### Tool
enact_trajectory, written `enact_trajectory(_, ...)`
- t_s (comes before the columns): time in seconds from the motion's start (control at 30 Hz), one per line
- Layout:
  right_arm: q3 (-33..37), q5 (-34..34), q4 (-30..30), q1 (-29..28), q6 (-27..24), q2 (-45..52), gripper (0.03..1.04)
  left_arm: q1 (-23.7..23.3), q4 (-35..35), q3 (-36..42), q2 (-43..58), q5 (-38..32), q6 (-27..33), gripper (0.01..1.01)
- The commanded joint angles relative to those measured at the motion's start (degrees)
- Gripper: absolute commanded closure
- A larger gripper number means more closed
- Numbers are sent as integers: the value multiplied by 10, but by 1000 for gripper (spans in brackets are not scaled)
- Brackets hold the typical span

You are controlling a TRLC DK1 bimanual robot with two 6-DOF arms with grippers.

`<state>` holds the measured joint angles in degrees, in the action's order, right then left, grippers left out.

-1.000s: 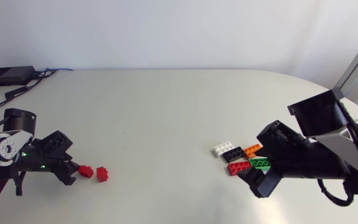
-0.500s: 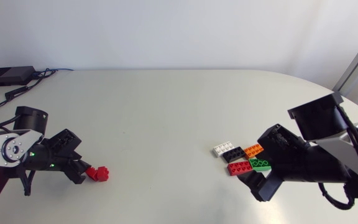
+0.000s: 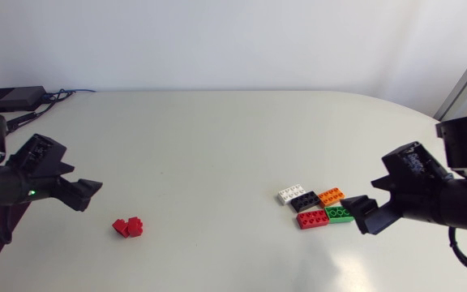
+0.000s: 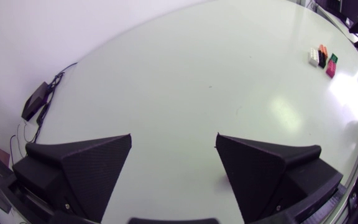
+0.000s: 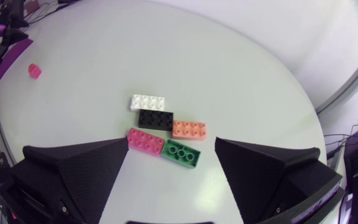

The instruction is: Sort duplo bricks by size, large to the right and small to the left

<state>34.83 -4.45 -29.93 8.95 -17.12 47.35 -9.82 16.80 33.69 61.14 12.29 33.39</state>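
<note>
Glossy plastic bricks; smooth, semi-gloss tbl

Pale rounded table with soft glare.

- A robotics lab is indicated.
- A left arm and a right arm are set at 9 and 3 o'clock of a white table.
- A cabled black box is seen at 10 o'clock.
</note>
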Motion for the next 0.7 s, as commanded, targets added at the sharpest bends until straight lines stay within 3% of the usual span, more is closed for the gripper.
enact_trajectory(0.0, -9, 8, 20, -38, 9, -18, 64, -20, 7, 3, -36, 8, -27, 56)
enact_trajectory(0.3, -64, 22, 98, -140, 10, -83, 64, -56, -20, -50, -165, 8, -74, 56)
enact_trajectory(0.67, -121, 29, 162, -191, 5, -156, 64, -75, -32, -94, -317, 7, -128, 56)
